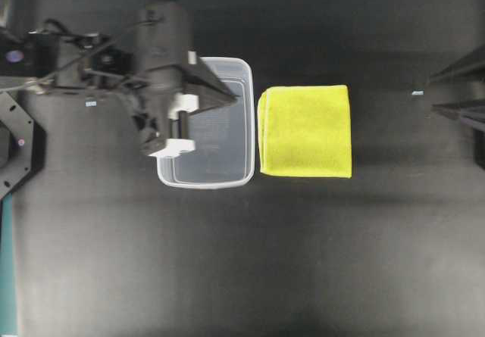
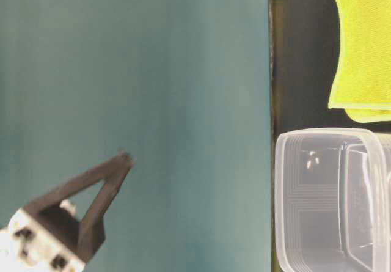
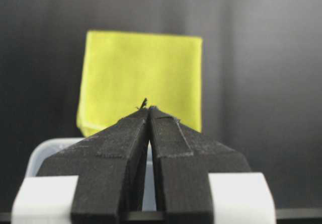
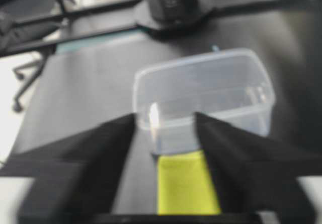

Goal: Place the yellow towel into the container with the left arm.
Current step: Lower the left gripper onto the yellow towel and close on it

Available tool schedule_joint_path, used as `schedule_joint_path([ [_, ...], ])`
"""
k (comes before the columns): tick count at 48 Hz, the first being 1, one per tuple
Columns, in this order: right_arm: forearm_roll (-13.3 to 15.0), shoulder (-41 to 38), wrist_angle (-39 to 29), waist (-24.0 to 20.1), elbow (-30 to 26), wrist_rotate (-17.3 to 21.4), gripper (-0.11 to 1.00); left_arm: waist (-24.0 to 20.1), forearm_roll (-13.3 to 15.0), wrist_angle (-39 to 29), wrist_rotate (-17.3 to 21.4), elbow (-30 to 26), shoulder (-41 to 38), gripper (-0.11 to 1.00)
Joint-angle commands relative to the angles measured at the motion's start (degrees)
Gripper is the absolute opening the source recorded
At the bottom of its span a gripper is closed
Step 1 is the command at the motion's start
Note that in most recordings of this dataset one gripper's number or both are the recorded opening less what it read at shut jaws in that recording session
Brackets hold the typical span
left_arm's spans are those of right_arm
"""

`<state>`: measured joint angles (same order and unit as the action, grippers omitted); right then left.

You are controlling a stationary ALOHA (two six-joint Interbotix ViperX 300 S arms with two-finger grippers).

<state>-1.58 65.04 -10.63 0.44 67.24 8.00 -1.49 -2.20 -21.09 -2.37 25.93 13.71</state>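
Above the clear tub (image 1: 216,125), the left gripper (image 1: 231,98) hangs clenched and empty, so reaching for the yellow towel (image 1: 306,131) risks bumping the rim.

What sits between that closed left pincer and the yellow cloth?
Only the clear container's far rim and a strip of bare black table. The overhead view shows the left pincer above the container, the yellow cloth beside it.

Fuzzy matt cloth for the yellow towel (image 1: 305,131), glossy clear plastic for the container (image 1: 227,166), dull black bench (image 1: 250,261).
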Motion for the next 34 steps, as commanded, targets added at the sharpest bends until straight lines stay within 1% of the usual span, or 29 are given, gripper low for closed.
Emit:
schedule_joint_path([
  [1, 0.35, 1.32, -1.67, 0.0, -1.23, -0.26, 0.64, -0.44, -0.26, -2.55, 0.62, -5.1, -2.81, 0.01],
  [3, 0.44, 1.93, -2.2, 0.0, -1.32, -0.44, 0.75, -0.53, -0.35, -3.69, 0.97, -6.33, -3.87, 0.02],
  [4, 0.44, 2.29, -2.37, 0.0, -1.32, -0.62, 0.78, -0.53, -0.35, -4.13, 1.32, -6.94, -4.57, 0.03],
  [6, 0.44, 2.99, -2.64, 0.09, -1.32, -0.88, 0.82, -0.79, -0.35, -5.19, 1.76, -8.26, -5.89, 0.07],
  [8, 0.44, 3.69, -2.72, 0.09, -1.32, -1.05, 0.82, -1.05, -0.26, -6.15, 2.2, -9.58, -7.29, 0.14],
  [12, 0.44, 5.27, -2.81, 0.44, -1.23, -1.41, 0.8, -1.49, -0.26, -9.05, 2.81, -13.1, -11.25, 0.36],
  [17, 0.44, 6.68, -3.87, 1.05, -1.05, -1.49, 0.8, -2.02, -0.26, -13.1, 2.9, -17.75, -16.88, 0.69],
  [21, 0.44, 6.94, -5.1, 1.41, -1.14, -1.49, 0.8, -2.11, -0.26, -18.02, 3.34, -22.68, -22.59, 0.86],
  [22, 0.44, 6.94, -5.36, 1.49, -1.14, -1.49, 0.8, -2.11, -0.26, -19.07, 3.52, -23.82, -23.82, 0.89],
  [24, 0.44, 7.03, -5.36, 1.58, -1.14, -1.49, 0.8, -2.11, -0.26, -20.74, 4.22, -26.02, -26.28, 0.9],
  [28, 0.44, 7.12, -5.54, 1.58, -1.32, -1.49, 0.8, -1.76, -0.35, -23.03, 6.06, -30.59, -31.38, 0.9],
  [34, 0.44, 7.73, -7.12, 1.58, -1.41, -1.49, 0.8, -1.67, -0.26, -24.43, 8.35, -34.72, -36.12, 0.9],
])
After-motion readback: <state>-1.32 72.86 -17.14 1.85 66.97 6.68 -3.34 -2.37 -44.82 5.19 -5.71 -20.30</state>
